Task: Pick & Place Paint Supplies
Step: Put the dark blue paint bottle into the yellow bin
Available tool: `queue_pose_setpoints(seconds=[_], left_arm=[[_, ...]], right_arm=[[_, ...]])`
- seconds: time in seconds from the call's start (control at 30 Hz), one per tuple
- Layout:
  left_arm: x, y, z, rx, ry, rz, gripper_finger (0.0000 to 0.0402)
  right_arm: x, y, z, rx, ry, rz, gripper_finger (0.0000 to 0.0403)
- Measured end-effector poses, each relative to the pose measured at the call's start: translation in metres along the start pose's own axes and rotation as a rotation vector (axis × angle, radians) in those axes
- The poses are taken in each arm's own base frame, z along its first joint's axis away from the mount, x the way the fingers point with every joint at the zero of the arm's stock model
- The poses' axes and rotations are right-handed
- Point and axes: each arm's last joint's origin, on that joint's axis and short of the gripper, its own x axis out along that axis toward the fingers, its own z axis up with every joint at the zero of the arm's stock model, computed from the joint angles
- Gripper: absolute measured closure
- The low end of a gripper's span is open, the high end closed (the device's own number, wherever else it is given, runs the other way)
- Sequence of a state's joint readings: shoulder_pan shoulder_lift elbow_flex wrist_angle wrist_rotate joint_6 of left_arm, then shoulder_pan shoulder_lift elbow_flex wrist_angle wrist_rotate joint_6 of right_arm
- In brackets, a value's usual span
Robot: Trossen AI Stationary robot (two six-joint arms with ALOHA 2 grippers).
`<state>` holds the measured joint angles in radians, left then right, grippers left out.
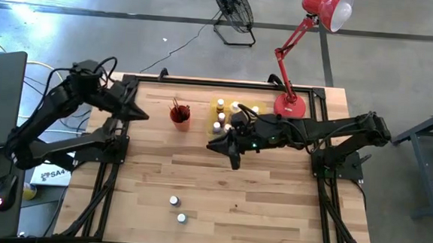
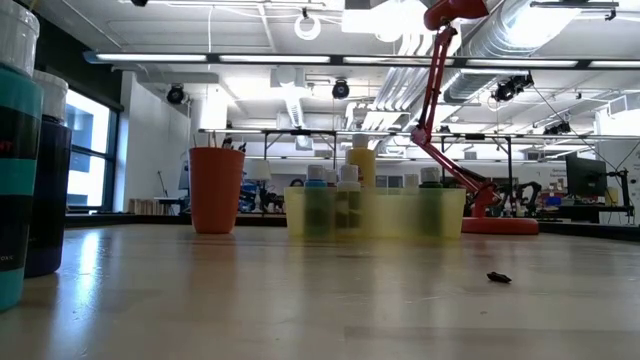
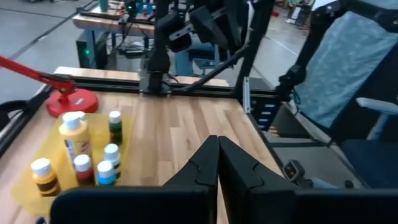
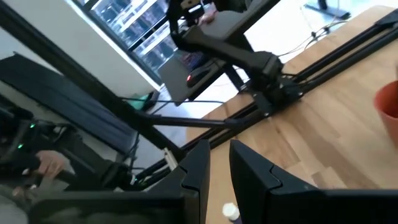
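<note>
From above, two loose bottles (image 1: 177, 209) stand near the tabletop's (image 1: 271, 208) front edge, well apart from the yellow tray (image 1: 236, 114). I judge them light, rigid and tippy, best gripped across the body below the cap. My right pincer (image 1: 229, 154) hovers mid-table. Its wrist view shows the fingers slightly apart. The left pincer (image 3: 217, 163), moving at the left edge, is closed.

Two dark arms over a pale wooden tabletop (image 1: 220, 189), seen from above.

The right hand (image 1: 222, 146) hangs mid-table, just in front of a cluster of tiny white-capped paint bottles (image 1: 224, 116) at the far edge. A small red cup (image 1: 180, 115) holding thin dark brushes (image 1: 178, 104) stands to their left. Two more small white-capped bottles (image 1: 177, 209) sit apart near the front edge. The left hand (image 1: 136, 110) moves at the left side. A red desk lamp (image 1: 290, 105) stands at the back.
</note>
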<state>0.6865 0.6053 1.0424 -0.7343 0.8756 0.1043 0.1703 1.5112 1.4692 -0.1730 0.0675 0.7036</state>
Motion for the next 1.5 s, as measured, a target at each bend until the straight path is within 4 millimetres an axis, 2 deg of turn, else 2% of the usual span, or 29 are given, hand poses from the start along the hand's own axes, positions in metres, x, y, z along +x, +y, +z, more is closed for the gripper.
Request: queue_pose_setpoints(seconds=[0.4,0.57,0.7,0.83,0.97,1.07,1.23,1.33,1.5], left_arm=[[-0.021,-0.027,0.000,0.021,-0.084,-0.068,0.0398],[-0.033,-0.035,-0.001,0.061,-0.139,0.145,0.0398],[-0.033,-0.027,0.003,0.071,-0.160,0.353,0.0398],[-0.019,-0.003,0.007,0.041,-0.149,0.522,0.0398],[0.001,0.018,0.008,-0.027,-0.169,0.457,0.0400],[0.016,0.025,0.010,-0.060,-0.176,0.398,0.0400],[0.033,0.016,0.019,-0.014,-0.232,0.369,0.0401],[0.055,0.009,0.023,0.019,-0.240,0.318,0.0401],[0.091,-0.013,0.015,0.096,-0.145,0.278,0.0401]], right_arm=[[0.000,0.002,-0.001,0.004,0.057,0.075,0.0350],[0.000,0.003,0.002,0.007,-0.001,0.046,0.0350],[-0.001,0.004,0.005,0.009,-0.048,0.042,0.0350],[-0.001,0.004,0.005,0.004,-0.053,0.040,0.0350],[-0.001,0.006,0.004,-0.001,-0.009,0.090,0.0350],[-0.001,0.007,0.002,-0.025,0.038,0.139,0.0350],[-0.002,0.009,0.000,-0.022,0.115,0.229,0.0350],[-0.003,0.011,-0.001,-0.024,0.150,0.272,0.0350],[-0.009,0.014,0.001,-0.028,0.175,0.320,0.0350]])
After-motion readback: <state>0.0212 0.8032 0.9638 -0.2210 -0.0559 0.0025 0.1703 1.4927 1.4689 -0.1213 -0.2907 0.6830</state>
